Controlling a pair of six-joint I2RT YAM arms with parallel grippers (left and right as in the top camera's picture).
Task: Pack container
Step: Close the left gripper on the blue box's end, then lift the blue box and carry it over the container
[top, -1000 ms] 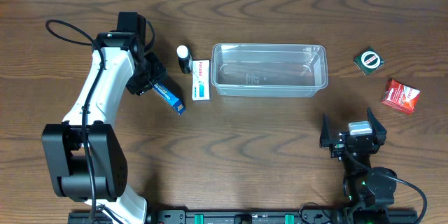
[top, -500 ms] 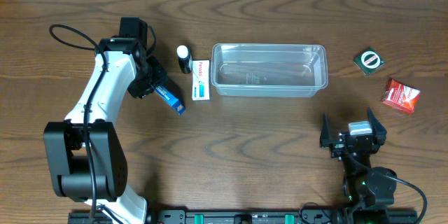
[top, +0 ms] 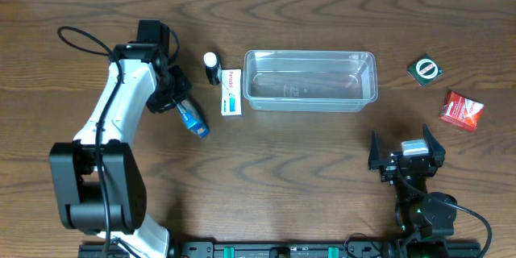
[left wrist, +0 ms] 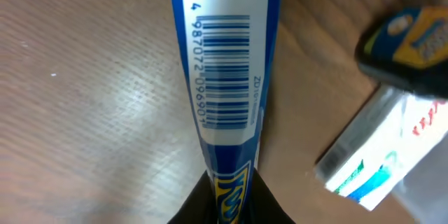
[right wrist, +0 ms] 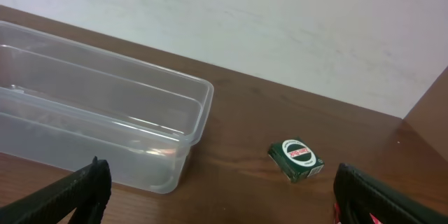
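Beyond the left gripper [left wrist: 225, 206] the blue tube [left wrist: 225, 77] was cut by the top edge; right of it, a dark bottle [left wrist: 409, 45] was blurred, a white box [left wrist: 374, 157] cropped.

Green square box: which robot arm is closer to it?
Right. The right arm sits just short of the green square box, jaws open; the left arm is to the left of the clear plastic tub, gripping a blue tube.

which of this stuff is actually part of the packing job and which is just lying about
In the job now:
- container, nothing in it
- blue tube, pinched in the left gripper

Lying about, untouched (probably to be packed later):
- white box and small bottle, beside the container
- green box and red packet, past its other end
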